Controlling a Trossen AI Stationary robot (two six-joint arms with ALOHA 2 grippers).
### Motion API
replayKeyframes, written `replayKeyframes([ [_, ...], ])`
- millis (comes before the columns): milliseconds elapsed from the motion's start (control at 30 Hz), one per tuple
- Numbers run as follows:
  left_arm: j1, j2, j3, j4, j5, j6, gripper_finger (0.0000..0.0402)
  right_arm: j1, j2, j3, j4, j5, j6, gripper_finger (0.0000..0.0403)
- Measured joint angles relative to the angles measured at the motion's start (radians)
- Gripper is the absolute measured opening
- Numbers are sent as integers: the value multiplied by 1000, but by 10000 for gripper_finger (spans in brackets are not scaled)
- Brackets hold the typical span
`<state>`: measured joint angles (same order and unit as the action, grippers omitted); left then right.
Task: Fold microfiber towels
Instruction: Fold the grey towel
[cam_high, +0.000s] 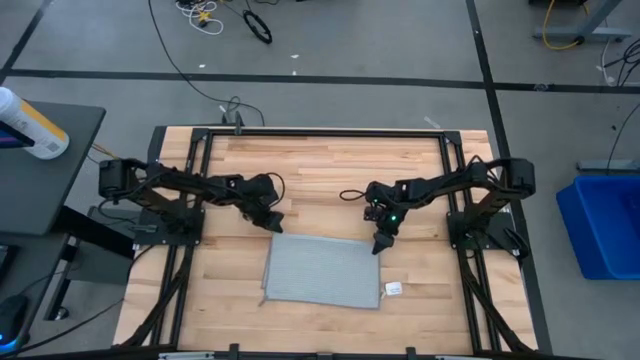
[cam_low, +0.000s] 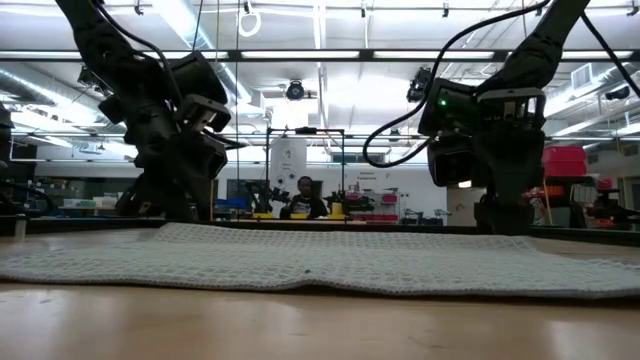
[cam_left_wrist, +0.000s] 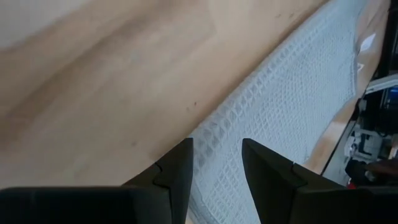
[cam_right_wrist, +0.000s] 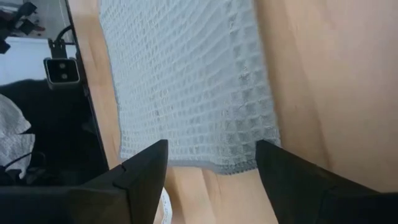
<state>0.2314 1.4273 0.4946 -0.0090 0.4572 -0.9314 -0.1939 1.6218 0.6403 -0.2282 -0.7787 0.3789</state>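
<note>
You see the grey-blue microfiber towel (cam_high: 324, 271) lying flat and folded in half at the near middle of the wooden table (cam_high: 330, 165). Your left claw (cam_high: 271, 222) hovers at its far left corner, fingers parted and empty. Your right claw (cam_high: 379, 243) hovers at the far right corner, spread wide, holding nothing. A small white tag (cam_high: 393, 289) lies beside the near right corner. One fold looks made; further folding remains.

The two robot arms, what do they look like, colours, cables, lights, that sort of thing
Both arms are black and slim with chunky joints, bolted to black frames at the table edges. Loose black cables loop along each arm. The right arm's wrist shows a small green light. The left pincer and right pincer each have two dark, flat, wedge-shaped fingers.
</note>
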Motion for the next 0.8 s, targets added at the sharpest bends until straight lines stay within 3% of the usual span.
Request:
replayKeyframes([
  [467, 46, 25, 0, 4, -20, 22, 147, -68, 0, 0, -1, 0, -41, 302],
  [667, 51, 145, 2, 82, 128, -5, 147, -67, 0, 0, -5, -3, -38, 297],
  [800, 42, 175, 3, 158, 147, -30, 147, -63, 0, 0, -8, -7, -35, 281],
])
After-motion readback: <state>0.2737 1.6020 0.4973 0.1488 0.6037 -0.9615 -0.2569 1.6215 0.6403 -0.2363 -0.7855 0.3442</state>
